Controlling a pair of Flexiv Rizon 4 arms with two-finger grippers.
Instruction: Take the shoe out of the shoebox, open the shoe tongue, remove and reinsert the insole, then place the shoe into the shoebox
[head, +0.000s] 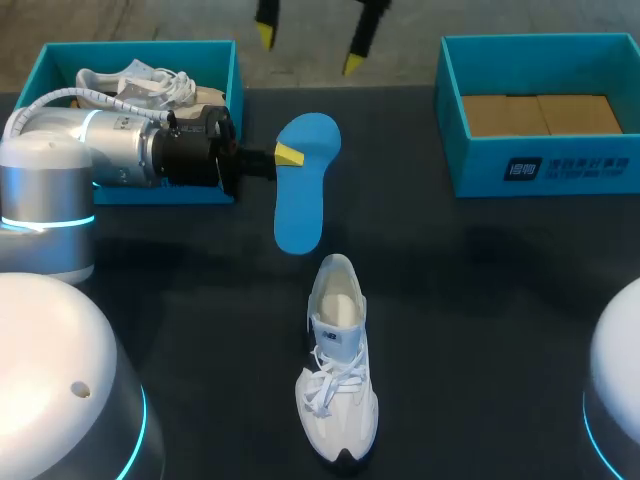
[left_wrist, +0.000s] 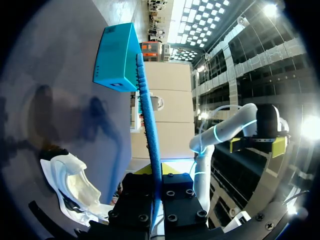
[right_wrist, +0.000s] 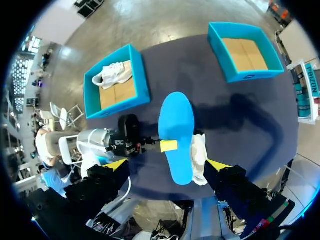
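Beside the left shoebox (head: 215, 190), left gripper (head: 290, 155): lay level and pointed toward the right. Its two fingers were closed flat on the insole's side edge, one yellow tip lying on the upper face.
Insole (head: 305, 185): was blue and held clear of the table (head: 480, 300), broad face up, between the left shoebox and the shoe. From the left wrist it showed edge-on, running straight out from between the fingers.
Shoe (head: 338, 375): was white and stood upright on its sole near the table's middle, in neither box. Its laces were loose, its dark toe pointed toward the robot, its heel toward the insole, and its mouth gaped.
Right gripper (head: 308, 45): hung high over the far side of the table, fingers pointing down and spread wide with nothing between them. The insole and shoe lay well below it.
Left shoebox contents: a second white shoe (head: 140, 85) lay inside.
Right shoebox (head: 540, 170): was teal and stood at the far right, well apart from the shoe, with brown cardboard showing on its floor.
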